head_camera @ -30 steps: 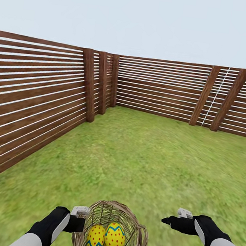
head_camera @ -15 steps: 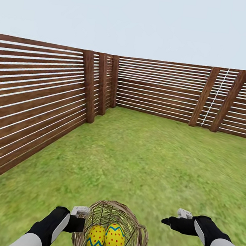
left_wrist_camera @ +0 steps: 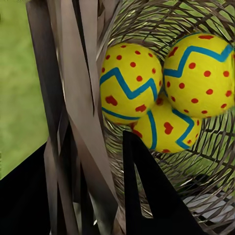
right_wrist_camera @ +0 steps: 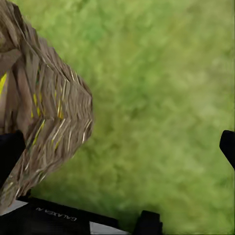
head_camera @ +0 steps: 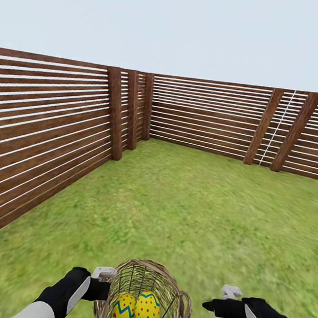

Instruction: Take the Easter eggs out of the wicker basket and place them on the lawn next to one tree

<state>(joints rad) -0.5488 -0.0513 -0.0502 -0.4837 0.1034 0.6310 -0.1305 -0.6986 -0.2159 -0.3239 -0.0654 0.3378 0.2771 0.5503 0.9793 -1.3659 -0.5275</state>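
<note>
Spreading wide is 1 lawn point(head_camera: 188, 207) w/ a fence point(head_camera: 43, 130) on 2 sides. 1 basket point(head_camera: 137, 275) sits up off the grass at the left gripper point(head_camera: 103, 274), clamped on its rim. 3 eggs point(left_wrist_camera: 129, 81) inside. Right gripper point(head_camera: 231, 291) wide, holds nothing, near the basket.

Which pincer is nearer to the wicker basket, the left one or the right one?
Left. The left pincer is at the rim of the wicker basket, gripping its wall. The right pincer is off to the basket's right over the lawn, with grass between them.
</note>
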